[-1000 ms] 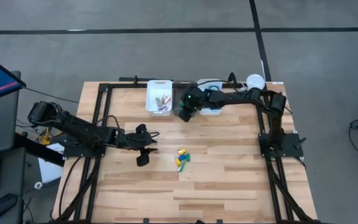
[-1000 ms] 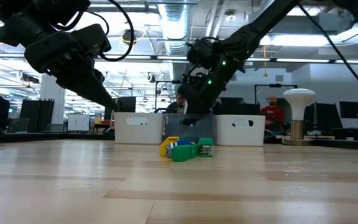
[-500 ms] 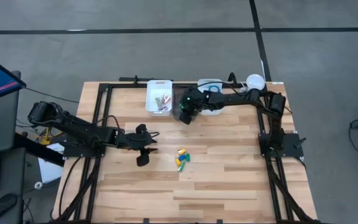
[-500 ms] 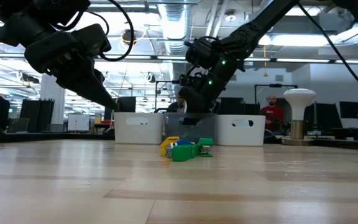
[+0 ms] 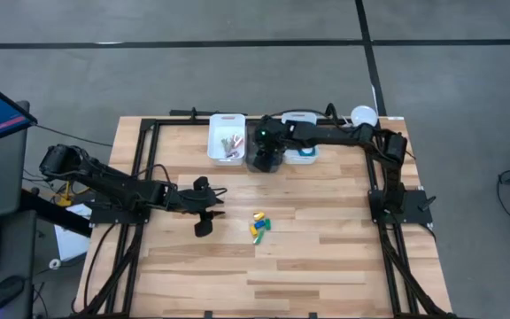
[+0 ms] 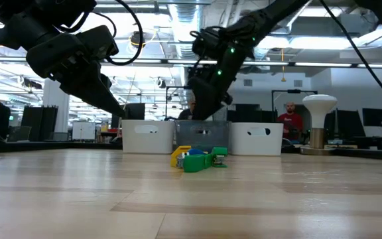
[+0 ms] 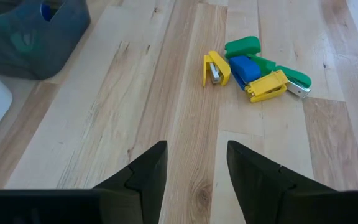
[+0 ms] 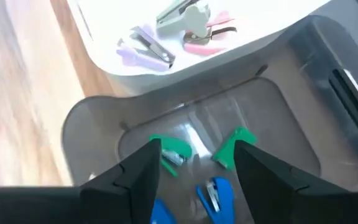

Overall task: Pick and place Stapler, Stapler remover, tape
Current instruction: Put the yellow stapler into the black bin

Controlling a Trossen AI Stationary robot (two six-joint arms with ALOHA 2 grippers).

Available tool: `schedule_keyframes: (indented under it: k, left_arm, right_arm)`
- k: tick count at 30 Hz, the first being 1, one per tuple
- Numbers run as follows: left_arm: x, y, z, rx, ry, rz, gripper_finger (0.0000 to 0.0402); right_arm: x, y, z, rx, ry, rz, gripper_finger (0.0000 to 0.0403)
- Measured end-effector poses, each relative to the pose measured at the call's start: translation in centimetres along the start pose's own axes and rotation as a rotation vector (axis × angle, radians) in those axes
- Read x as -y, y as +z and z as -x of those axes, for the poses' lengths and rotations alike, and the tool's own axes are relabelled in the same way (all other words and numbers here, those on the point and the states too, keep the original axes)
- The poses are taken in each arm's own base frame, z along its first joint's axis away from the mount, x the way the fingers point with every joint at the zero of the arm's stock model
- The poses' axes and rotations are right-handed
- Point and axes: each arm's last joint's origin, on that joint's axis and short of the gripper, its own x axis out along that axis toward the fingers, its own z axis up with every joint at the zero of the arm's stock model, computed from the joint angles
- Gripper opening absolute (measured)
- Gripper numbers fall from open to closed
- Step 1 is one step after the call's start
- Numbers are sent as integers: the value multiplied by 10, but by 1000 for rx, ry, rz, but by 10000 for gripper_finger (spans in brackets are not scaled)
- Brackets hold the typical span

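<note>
Right gripper (image 5: 265,156) has risen a little since a second ago and still hangs over the dark translucent bin (image 8: 98,124), jaws apart with nothing between them. Green staplers (image 8: 174,151) and a blue stapler (image 8: 218,194) lie on that bin's floor right below the fingers (image 8: 135,171). White bin (image 5: 227,139) next to it holds the staple removers (image 8: 146,48) — lilac, grey and pink. Blue tape (image 5: 304,151) sits in the white bin on the dark bin's other side. Left gripper (image 5: 204,213) parked over the table (image 5: 326,257) left of centre, jaws apart and empty — a small cluster of yellow, green and blue staplers (image 7: 253,71) lies loose on the wood just ahead of it
</note>
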Motion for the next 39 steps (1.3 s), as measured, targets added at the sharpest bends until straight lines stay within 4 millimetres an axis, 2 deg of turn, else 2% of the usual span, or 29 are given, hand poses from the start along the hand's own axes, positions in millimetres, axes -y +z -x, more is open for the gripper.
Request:
schedule_keyframes:
  k: [3,6,10,14,19,24,28,32,35,39]
  left_arm:
    - [0,0,0,0,0,0,158]
    - [0,0,0,3,-1,1,158]
    - [1,2,0,23,-6,7,158]
    - [2,6,-1,58,-27,17,158]
    - [7,8,-8,97,-68,1,158]
    - [15,7,-30,154,-152,-5,158]
    - [23,7,-51,184,-185,-8,158]
    - [31,16,-72,179,-173,-62,158]
    - [35,26,-86,194,-139,-109,158]
    - [29,40,-99,208,-48,-115,158]
  right_arm:
    - [-3,8,13,-53,9,32,194]
    - [-12,14,34,-41,22,69,189]
    - [-29,9,68,-17,2,124,181]
    - [-42,-13,104,13,-41,107,175]
    - [-72,-66,131,102,-46,33,171]
    - [-111,-127,138,221,19,-54,172]
    - [-142,-165,135,324,67,-86,172]
    - [-167,-192,128,417,24,-83,171]
    - [-182,-206,123,449,-10,-80,172]
    - [-196,-220,114,435,10,-89,173]
